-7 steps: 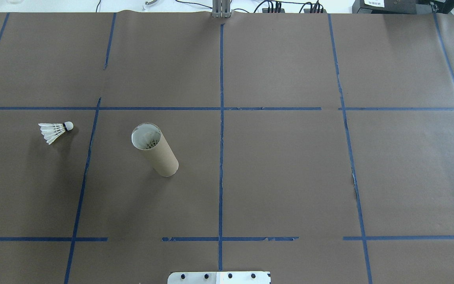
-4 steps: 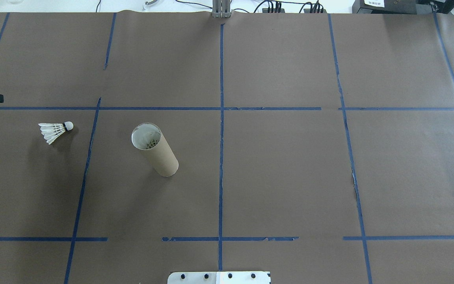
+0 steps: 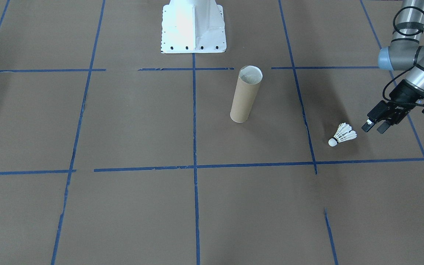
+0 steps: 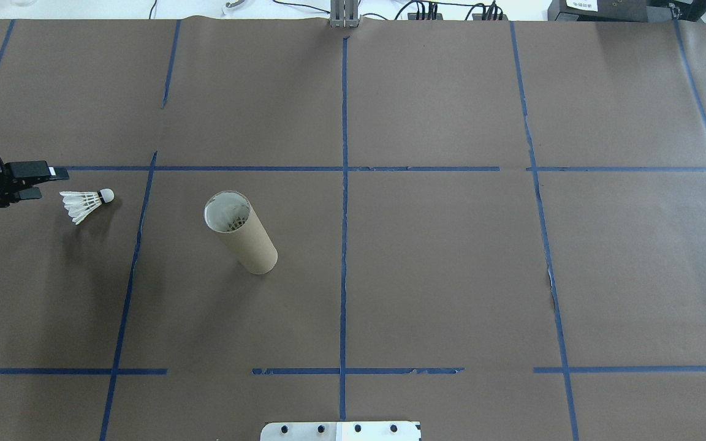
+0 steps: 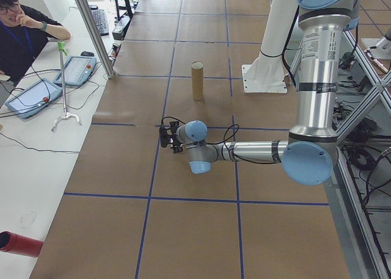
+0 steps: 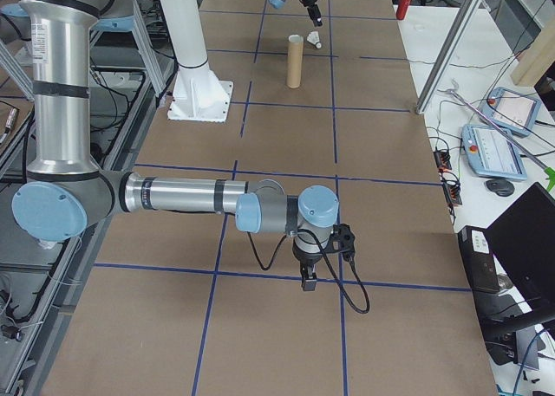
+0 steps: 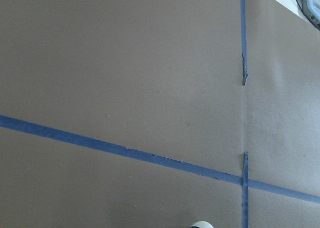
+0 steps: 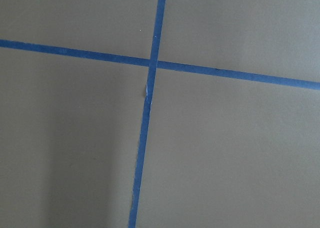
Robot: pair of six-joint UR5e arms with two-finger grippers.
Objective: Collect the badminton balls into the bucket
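Note:
One white feather shuttlecock [image 4: 86, 204] lies on its side on the brown table, cork tip towards the bucket; it also shows in the front view [image 3: 342, 135]. The bucket [image 4: 239, 233], a brown cardboard tube, stands upright right of it [image 3: 246, 94], with pale feather shapes visible inside its mouth. My left gripper [image 4: 53, 184] hangs open just left of the shuttlecock's skirt, not touching it [image 3: 374, 129]. The left wrist view catches only a white tip [image 7: 201, 224] at its bottom edge. My right gripper [image 6: 305, 279] appears only in the right side view, over bare table far from both; its state I cannot tell.
The white robot base [image 3: 193, 27] stands at the table's robot-side edge. Blue tape lines [image 4: 344, 184] grid the brown paper. A person [image 5: 24, 28] sits at a side bench with tablets [image 5: 76, 68] beyond the table's far edge.
My left gripper has come in from the left edge of the overhead view, moving right towards the shuttlecock. Shuttlecock and bucket have not moved.

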